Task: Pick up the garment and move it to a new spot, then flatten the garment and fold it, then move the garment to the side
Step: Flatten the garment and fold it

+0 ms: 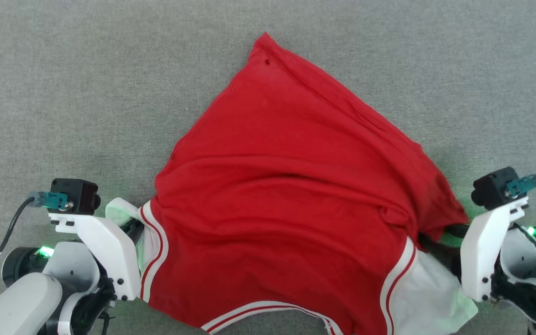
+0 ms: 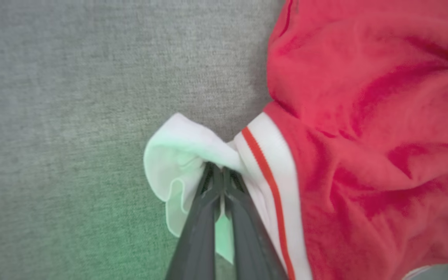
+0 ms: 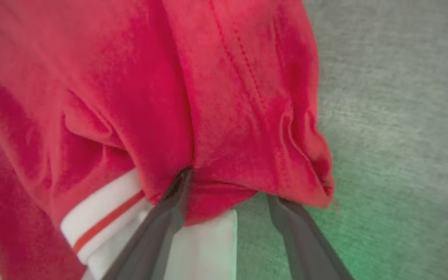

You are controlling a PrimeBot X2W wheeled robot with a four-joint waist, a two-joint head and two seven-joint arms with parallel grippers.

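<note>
Red cloth covers most of the middle of the head view. It is a red T-shirt with white short sleeves, spread out on a grey fuzzy surface. One red corner points far away from the robot. The wide part with the sleeves lies close to the robot, between its two arms. The shirt is not flat; long soft folds run across it. Red and white stripes run along its near edge and where each sleeve meets the red part.

The left gripper is at the shirt's left sleeve. Its two dark fingers are pressed tight together, and the white sleeve cloth is pinched between their tips, bunched up in a little puff. The striped trim sits just beside the fingers.

The right gripper is at the other side of the shirt, by the right sleeve. Its two dark fingers stand wide apart. A loose red fold hangs over the tips, and one finger lies over the white sleeve cloth, but nothing is squeezed between them — this claw grips nothing. Green light glows on the grey surface and on the white cloth near both grippers
</note>
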